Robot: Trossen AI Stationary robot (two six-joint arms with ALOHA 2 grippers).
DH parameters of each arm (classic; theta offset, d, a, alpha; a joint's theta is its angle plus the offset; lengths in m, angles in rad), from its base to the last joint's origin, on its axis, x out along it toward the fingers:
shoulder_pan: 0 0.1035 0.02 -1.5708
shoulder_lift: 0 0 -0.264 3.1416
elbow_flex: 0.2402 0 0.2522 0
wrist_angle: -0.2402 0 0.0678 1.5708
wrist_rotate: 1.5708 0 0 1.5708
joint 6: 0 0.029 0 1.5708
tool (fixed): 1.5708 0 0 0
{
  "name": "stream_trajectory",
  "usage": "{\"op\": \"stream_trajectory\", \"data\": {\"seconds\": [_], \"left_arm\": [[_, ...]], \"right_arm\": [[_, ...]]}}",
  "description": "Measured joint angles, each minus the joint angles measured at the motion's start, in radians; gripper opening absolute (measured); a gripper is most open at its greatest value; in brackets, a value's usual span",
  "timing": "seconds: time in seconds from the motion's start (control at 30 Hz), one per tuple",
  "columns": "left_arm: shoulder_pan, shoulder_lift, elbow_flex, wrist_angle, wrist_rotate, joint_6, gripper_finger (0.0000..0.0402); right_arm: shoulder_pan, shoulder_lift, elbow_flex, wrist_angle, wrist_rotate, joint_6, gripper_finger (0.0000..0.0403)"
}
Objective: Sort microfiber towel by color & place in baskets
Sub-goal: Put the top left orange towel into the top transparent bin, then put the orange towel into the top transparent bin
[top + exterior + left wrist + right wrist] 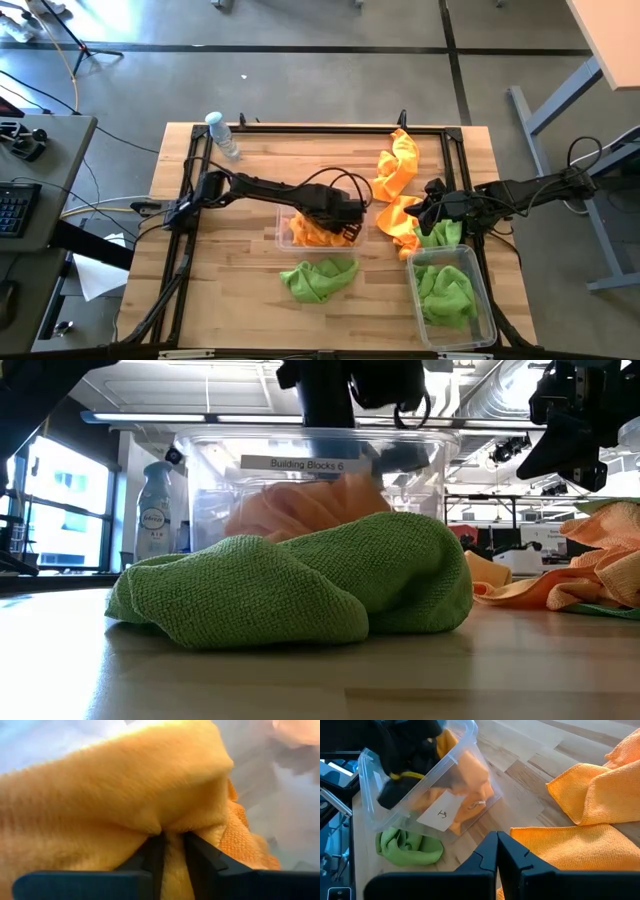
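In the middle of the table a clear basket (284,228) holds orange towels (312,232). My left gripper (347,222) reaches down into it and is shut on an orange towel (125,790). A loose green towel (318,278) lies on the table in front of that basket. At the right near corner a second clear basket (484,300) holds green towels (446,292). My right gripper (497,840), shut and holding nothing, hovers above orange towels (400,217) spread on the table; another orange towel (398,165) lies farther back. My left gripper pinches a bunched fold of the orange towel (173,862) between its two fingers (154,854), coming from above into the basket. The cloth bulges out past the fingertips. The rest of the towel lies among the other orange towels in the basket (300,510).
A small spray bottle (222,133) stands near the table's far left corner. A green towel (440,235) lies against the far end of the right basket. A black frame (320,127) runs around the table's edges. Bare wood lies at the near left.
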Motion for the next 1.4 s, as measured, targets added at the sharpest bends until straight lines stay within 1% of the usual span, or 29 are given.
{"op": "stream_trajectory", "data": {"seconds": [0.23, 0.57, 0.67, 0.77, 0.87, 0.97, 1.1, 1.17, 1.3, 1.4], "left_arm": [[0.0, -0.101, -0.001, -0.022, -0.002, 0.045, 0.009], [0.001, -0.289, 0.0, -0.033, -0.013, 0.197, 0.0092], [0.004, -0.336, 0.0, -0.042, -0.043, 0.244, 0.0092], [0.004, -0.366, 0.001, -0.044, -0.084, 0.366, 0.0092], [0.001, -0.376, 0.001, -0.052, -0.08, 0.522, 0.0091], [-0.005, -0.376, -0.01, -0.083, -0.072, 0.637, 0.0084], [-0.012, -0.399, -0.102, -0.071, -0.068, 0.706, 0.0068], [-0.016, -0.436, -0.173, -0.023, -0.069, 0.73, 0.0057], [-0.015, -0.569, -0.357, 0.089, -0.069, 0.742, 0.0036], [-0.004, -0.698, -0.495, 0.17, -0.068, 0.743, 0.0019]], "right_arm": [[0.0, 0.0, 0.0, 0.0, -0.013, 0.003, 0.0], [0.0, 0.0, 0.0, 0.002, -0.017, 0.002, 0.0], [0.0, 0.0, 0.0, 0.002, -0.017, 0.0, 0.0], [0.0, 0.0, 0.0, 0.003, -0.011, 0.005, 0.0], [0.0, 0.0, 0.0, 0.023, 0.034, 0.035, 0.0], [0.0, 0.002, 0.0, 0.08, 0.077, 0.044, 0.0], [0.0, 0.032, 0.011, 0.134, 0.133, 0.031, 0.0], [0.0, 0.069, 0.035, 0.128, 0.161, 0.052, 0.0], [-0.001, 0.185, 0.107, 0.111, 0.176, 0.061, 0.0], [-0.009, 0.288, 0.192, 0.018, 0.189, 0.125, 0.0]]}}
